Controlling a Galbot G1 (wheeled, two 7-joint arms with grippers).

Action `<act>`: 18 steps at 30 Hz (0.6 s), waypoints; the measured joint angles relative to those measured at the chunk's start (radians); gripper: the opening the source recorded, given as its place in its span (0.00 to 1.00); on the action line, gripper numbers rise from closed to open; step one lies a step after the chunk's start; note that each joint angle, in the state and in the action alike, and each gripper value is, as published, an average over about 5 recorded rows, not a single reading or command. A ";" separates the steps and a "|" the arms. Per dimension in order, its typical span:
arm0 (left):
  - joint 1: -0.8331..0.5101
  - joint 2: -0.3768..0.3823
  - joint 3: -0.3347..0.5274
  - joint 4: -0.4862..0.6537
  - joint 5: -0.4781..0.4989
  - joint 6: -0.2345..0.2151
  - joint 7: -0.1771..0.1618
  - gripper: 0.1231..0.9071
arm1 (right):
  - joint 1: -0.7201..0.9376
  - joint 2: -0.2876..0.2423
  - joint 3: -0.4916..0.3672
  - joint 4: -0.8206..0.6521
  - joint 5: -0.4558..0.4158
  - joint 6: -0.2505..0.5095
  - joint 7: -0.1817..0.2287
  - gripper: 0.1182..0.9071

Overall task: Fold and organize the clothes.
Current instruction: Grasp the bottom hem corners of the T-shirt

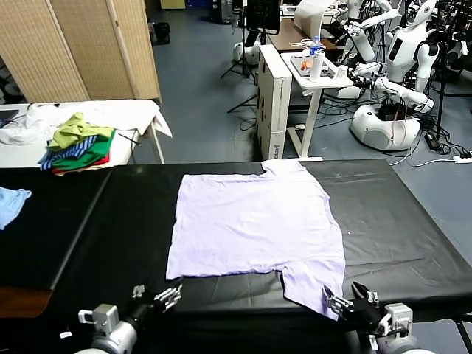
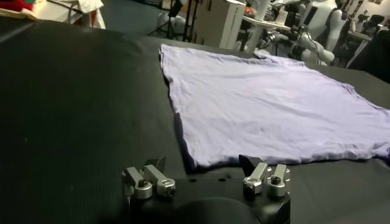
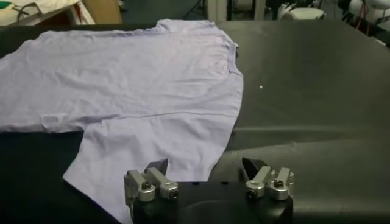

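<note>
The pale lavender T-shirt (image 1: 254, 225) lies spread flat on the black table (image 1: 413, 221), plain side up, one sleeve hanging toward the near edge. My left gripper (image 1: 156, 299) is open and empty at the near edge, just short of the shirt's near left corner; the left wrist view shows the shirt (image 2: 274, 109) ahead of the open gripper (image 2: 204, 165). My right gripper (image 1: 348, 299) is open and empty at the near edge, right by the sleeve's corner; the right wrist view shows the sleeve (image 3: 152, 152) partly between the spread fingers of that gripper (image 3: 206, 165).
A heap of green, striped and red garments (image 1: 77, 144) lies on a white table at the back left. A small light blue cloth (image 1: 11, 203) lies at the far left. Other robots and a white cart (image 1: 317, 74) stand behind the table.
</note>
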 joint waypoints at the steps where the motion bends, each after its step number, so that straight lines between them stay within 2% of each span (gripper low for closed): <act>1: 0.001 -0.001 0.000 0.001 0.002 -0.001 0.000 0.75 | 0.000 0.001 -0.002 0.000 0.000 0.000 0.000 0.68; 3: 0.004 -0.001 0.000 0.002 0.006 -0.003 -0.001 0.60 | 0.000 0.003 -0.004 0.003 0.000 0.000 0.000 0.56; 7: 0.009 -0.002 0.000 0.003 0.011 -0.005 0.001 0.28 | -0.007 0.007 -0.006 0.014 -0.001 -0.009 0.008 0.23; 10: 0.012 -0.004 0.001 0.003 0.015 -0.006 0.002 0.15 | -0.020 0.012 -0.005 0.033 -0.001 -0.025 0.023 0.06; 14: 0.019 -0.005 0.002 -0.003 0.017 -0.006 0.001 0.06 | -0.050 0.016 0.002 0.083 -0.002 -0.056 0.050 0.03; 18: 0.038 -0.002 -0.003 -0.023 0.022 -0.005 0.002 0.03 | -0.099 0.018 0.020 0.151 -0.006 -0.103 0.078 0.03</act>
